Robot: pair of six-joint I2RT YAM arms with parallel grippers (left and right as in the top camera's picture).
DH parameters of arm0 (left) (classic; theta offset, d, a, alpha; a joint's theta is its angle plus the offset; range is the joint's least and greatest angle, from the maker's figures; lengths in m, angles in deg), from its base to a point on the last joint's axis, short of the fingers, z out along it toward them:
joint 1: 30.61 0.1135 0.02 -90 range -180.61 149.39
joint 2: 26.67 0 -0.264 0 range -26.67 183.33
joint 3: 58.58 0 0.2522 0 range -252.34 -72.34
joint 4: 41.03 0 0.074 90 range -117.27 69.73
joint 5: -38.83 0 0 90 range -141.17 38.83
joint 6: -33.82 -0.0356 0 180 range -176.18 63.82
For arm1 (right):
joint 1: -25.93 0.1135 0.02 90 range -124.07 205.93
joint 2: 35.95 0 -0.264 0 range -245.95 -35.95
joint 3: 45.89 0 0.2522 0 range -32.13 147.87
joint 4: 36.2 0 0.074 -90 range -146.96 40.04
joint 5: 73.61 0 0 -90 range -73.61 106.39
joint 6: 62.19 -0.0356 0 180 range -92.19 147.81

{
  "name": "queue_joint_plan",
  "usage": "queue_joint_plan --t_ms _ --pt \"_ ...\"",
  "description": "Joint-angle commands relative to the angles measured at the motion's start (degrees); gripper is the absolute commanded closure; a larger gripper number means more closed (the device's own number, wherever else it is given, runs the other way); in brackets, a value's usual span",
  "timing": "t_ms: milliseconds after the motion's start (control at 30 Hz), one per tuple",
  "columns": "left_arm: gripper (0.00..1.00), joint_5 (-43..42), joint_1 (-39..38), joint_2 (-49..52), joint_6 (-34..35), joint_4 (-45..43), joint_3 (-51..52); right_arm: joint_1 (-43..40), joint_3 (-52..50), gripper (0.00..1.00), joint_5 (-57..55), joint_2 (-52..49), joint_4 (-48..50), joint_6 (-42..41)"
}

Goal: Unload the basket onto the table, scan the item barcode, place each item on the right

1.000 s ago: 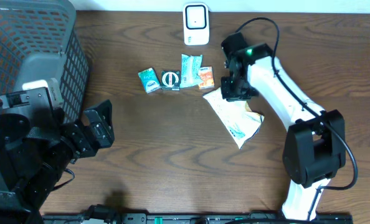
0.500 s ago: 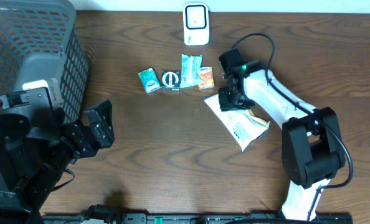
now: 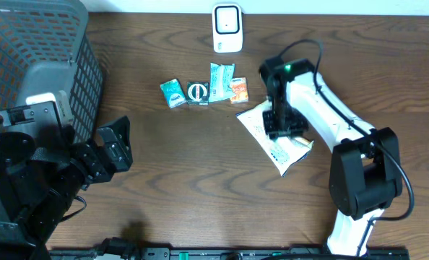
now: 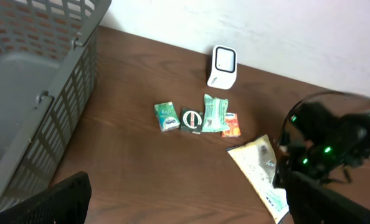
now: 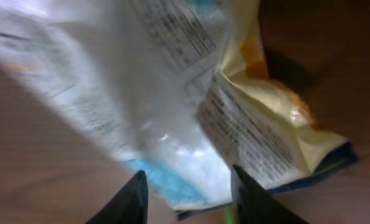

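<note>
A white crinkled snack bag [image 3: 286, 154] with blue print lies flat on the brown table right of centre. My right gripper [image 3: 280, 128] points down over its middle. In the right wrist view the bag [image 5: 172, 93] fills the frame, blurred. The right gripper [image 5: 185, 186] has its two dark fingertips apart over the bag's blue lower edge, open, not clamped on it. The white barcode scanner [image 3: 227, 27] stands at the table's far edge. My left gripper [image 3: 114, 150] hovers wide open and empty at the left, far from the bag [image 4: 256, 162].
A row of small packets [image 3: 200, 92] lies between the scanner and the bag: teal, dark round-logo, green and orange. A large grey mesh basket [image 3: 34, 50] fills the back left corner. The scanner [image 4: 223, 65] also shows in the left wrist view.
My right gripper moved from the bag's upper edge near the small packets down over the bag's middle. The bag shifted slightly. The left arm stayed still.
</note>
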Motion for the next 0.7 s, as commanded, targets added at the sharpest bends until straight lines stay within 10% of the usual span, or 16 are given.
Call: queue_joint_plan --t_ms 0,333,667 --pt "0.02 0.7 0.2 0.0 0.5 0.1 -0.4 0.2 -7.3 0.63 -4.4 0.1 3.7 0.4" --pt "0.02 0.7 0.2 0.0 0.5 0.1 -0.4 -3.7 -5.9 0.68 -22.3 0.1 4.6 -5.3" --pt "0.02 0.7 0.2 0.0 0.5 0.1 -0.4 -5.7 9.5 0.63 -3.0 0.1 1.4 -1.6"
